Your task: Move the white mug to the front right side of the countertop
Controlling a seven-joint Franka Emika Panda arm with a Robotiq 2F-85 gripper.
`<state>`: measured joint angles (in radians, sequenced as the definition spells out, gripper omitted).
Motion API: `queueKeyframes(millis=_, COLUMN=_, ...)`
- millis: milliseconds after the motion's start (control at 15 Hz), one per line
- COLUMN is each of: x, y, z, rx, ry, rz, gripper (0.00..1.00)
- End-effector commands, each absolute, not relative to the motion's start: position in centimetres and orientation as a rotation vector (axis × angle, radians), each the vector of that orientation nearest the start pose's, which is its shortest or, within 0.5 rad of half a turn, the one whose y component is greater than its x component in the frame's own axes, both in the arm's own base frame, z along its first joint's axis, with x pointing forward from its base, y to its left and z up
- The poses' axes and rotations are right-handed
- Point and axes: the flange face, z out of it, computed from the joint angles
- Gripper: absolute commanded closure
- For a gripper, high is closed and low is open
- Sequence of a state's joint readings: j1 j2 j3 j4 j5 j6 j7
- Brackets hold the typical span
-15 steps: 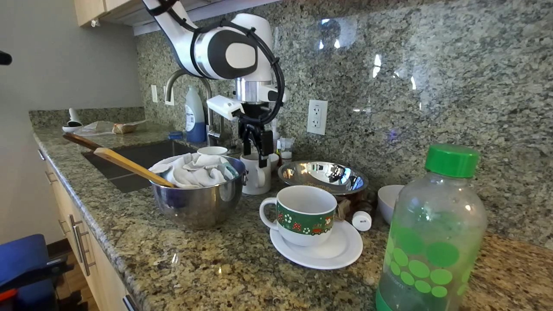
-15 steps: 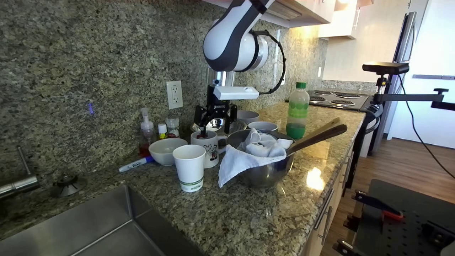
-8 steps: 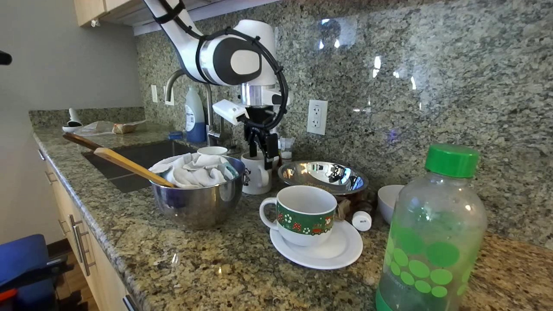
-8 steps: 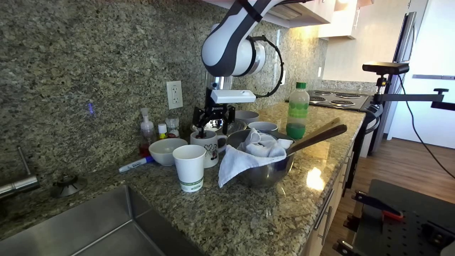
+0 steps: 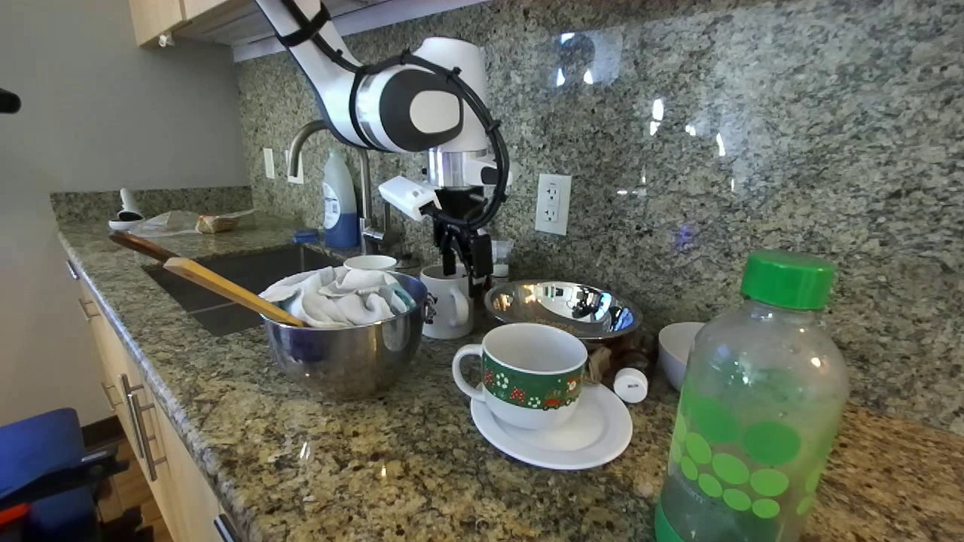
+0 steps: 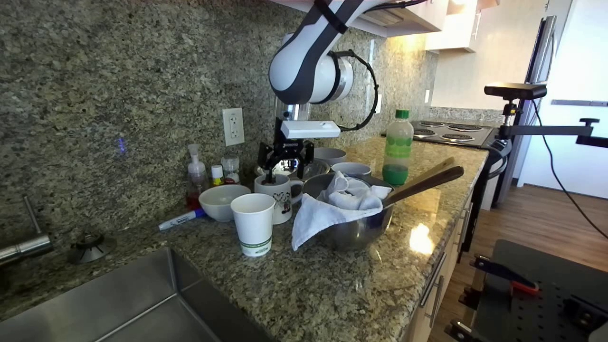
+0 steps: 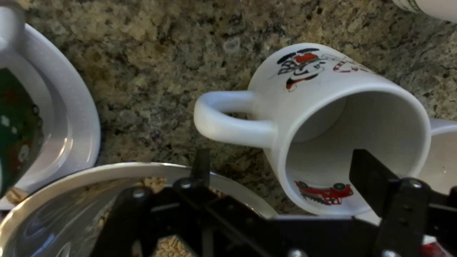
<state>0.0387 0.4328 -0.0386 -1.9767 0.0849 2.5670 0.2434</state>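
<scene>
Since a second ago the arm (image 5: 422,113) and gripper (image 5: 465,276) have dipped slightly and, in an exterior view, shifted toward a shiny metal bowl (image 5: 611,302), while the white mug (image 5: 441,312) has stayed put. It stands upright there on the speckled countertop (image 5: 361,467), just beside a steel bowl (image 5: 343,365) heaped with white cloth (image 5: 345,297); a green-banded cup (image 5: 529,386) on a saucer (image 5: 561,455) sits nearer the camera, and a green-capped bottle (image 5: 753,436) nearer still. In an exterior view, a paper cup (image 6: 253,223) hides part of the mug, a white bowl (image 6: 221,204) is near it, and a marker (image 6: 180,220) lies just beside the white bowl. One finger is at the mug's mouth there, the other above the handle. In the wrist view the jaws stand wide apart with nothing gripped: one finger crosses the mouth's outline, the other shows beside the handle, in front of the shiny metal bowl's rim. Whether the first finger reaches inside or touches the wall, I cannot tell. A cartoon figure (image 7: 301,69) shows on the mug's side and a red vehicle (image 7: 332,194) just inside its rim.
</scene>
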Motion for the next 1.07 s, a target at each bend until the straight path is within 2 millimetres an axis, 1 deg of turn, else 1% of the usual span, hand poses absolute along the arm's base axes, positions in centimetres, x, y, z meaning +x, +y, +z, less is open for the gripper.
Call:
queueKeyframes(millis=0, x=63.39, y=-0.20, z=25.60, rx=-3.052, ry=0.508, rz=-0.258, gripper=0.00)
queueKeyframes(millis=267, x=63.21, y=-0.37, z=25.20, rx=-3.056, ry=0.511, rz=-0.255, gripper=0.00)
queueKeyframes(millis=333, x=63.21, y=-0.35, z=25.20, rx=-3.057, ry=0.510, rz=-0.257, gripper=0.11)
queueKeyframes(millis=400, x=63.20, y=-0.32, z=25.20, rx=-3.057, ry=0.509, rz=-0.259, gripper=0.26)
queueKeyframes(millis=600, x=63.13, y=-0.07, z=25.42, rx=-3.062, ry=0.501, rz=-0.270, gripper=0.51)
queueKeyframes(millis=733, x=63.09, y=0.14, z=25.60, rx=-3.069, ry=0.493, rz=-0.279, gripper=0.64)
queueKeyframes(millis=933, x=62.99, y=0.35, z=25.73, rx=-3.082, ry=0.485, rz=-0.284, gripper=0.88)
queueKeyframes(millis=1000, x=62.93, y=0.37, z=25.80, rx=-3.086, ry=0.485, rz=-0.284, gripper=0.94)
